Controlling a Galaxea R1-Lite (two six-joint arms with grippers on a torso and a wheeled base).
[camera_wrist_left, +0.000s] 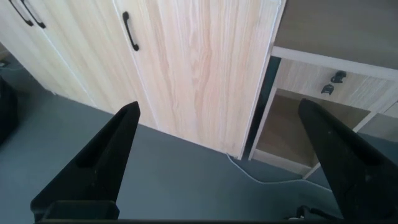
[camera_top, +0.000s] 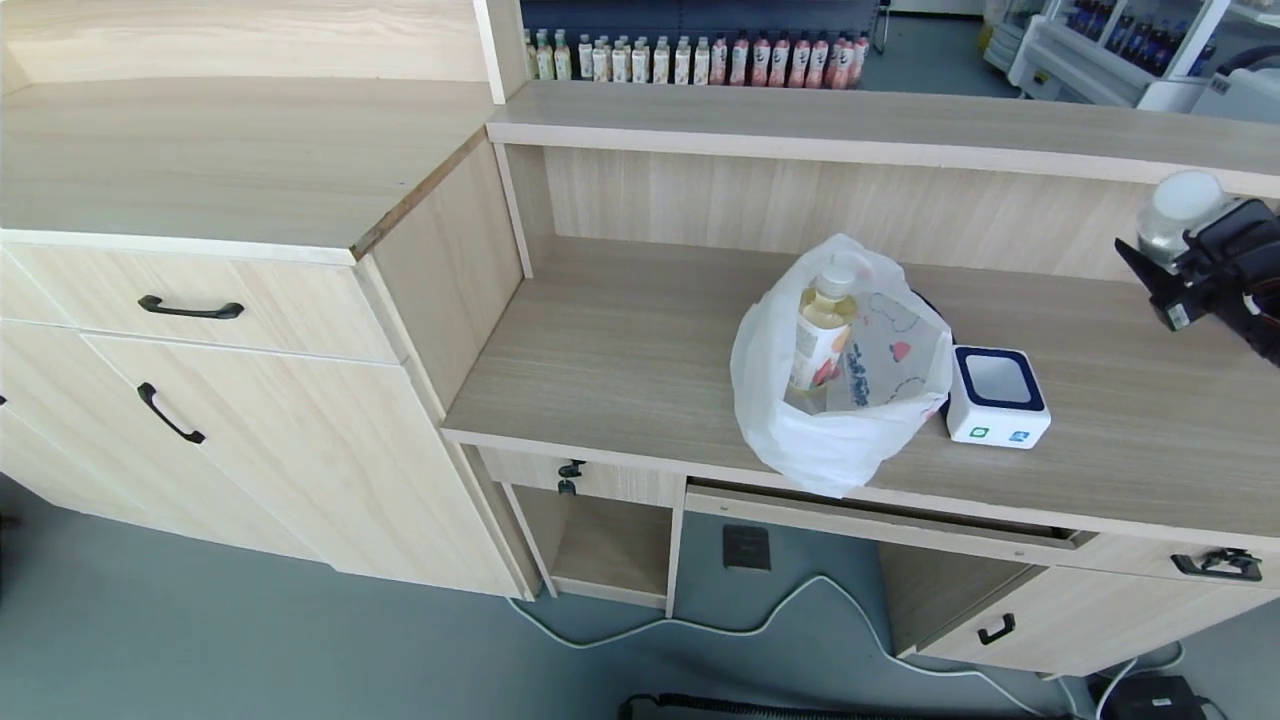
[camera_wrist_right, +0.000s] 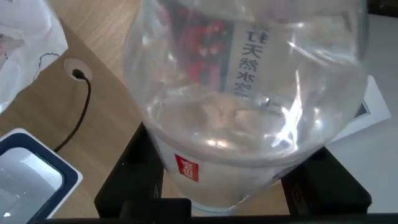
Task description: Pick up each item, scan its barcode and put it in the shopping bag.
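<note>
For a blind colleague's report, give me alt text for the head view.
The right claw holds a clear bottle above a wooden counter's right end. Mid-counter stands a white shopping bag with a drink bottle inside, a small white scanner beside it.

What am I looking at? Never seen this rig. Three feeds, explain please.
It is a two-armed wheeled robot working a checkout. The wide picture comes from its head camera, and the other two come from a camera on each wrist. On the wooden counter sit a white shopping bag with a yellow drink bottle already inside, and a small barcode scanner beside it. The right gripper holds a clear plastic bottle, seen close up from its wrist. The left gripper is open and empty, low beside the cabinet doors.
</note>
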